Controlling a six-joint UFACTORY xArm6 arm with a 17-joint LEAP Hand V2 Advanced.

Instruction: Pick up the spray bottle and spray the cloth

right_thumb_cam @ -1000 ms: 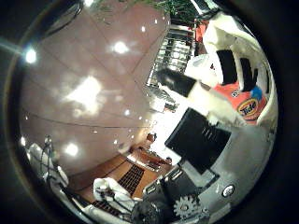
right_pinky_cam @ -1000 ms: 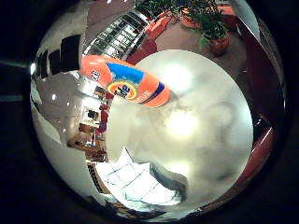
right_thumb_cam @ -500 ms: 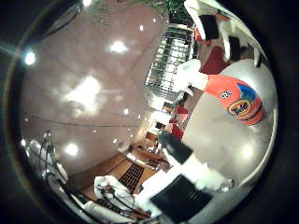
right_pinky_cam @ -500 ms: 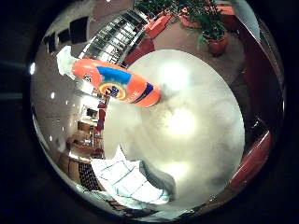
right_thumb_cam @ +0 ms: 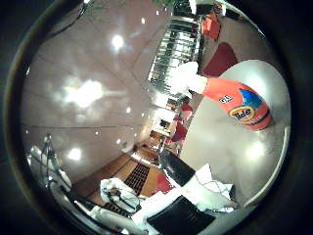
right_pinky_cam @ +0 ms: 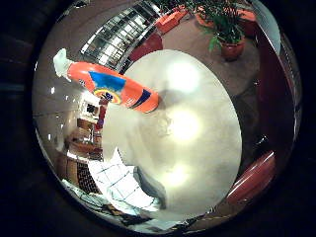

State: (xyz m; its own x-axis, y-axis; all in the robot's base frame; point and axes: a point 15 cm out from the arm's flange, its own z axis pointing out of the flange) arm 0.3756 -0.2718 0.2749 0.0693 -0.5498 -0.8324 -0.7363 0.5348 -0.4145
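Observation:
The spray bottle (right_pinky_cam: 111,87) is orange with a blue label and a white spray head. It is on the round white table (right_pinky_cam: 193,128) near its edge; I cannot tell whether it stands or lies. The right thumb side palm view shows it too (right_thumb_cam: 238,101), away from the palm. The cloth (right_pinky_cam: 123,183), white with a grid of dark lines, lies crumpled at the table's edge, away from the bottle. Nothing lies between the fingers and the bottle.
Red seats (right_pinky_cam: 255,180) stand beside the table. A potted plant (right_pinky_cam: 228,32) and more red furniture stand on the floor beyond the table. A shelf or rack (right_thumb_cam: 178,47) stands behind the bottle.
The fingers that lay round the bottle a second ago have drawn back to the view's edge. Both views have shifted and the bottle now looks smaller and farther from the palm.

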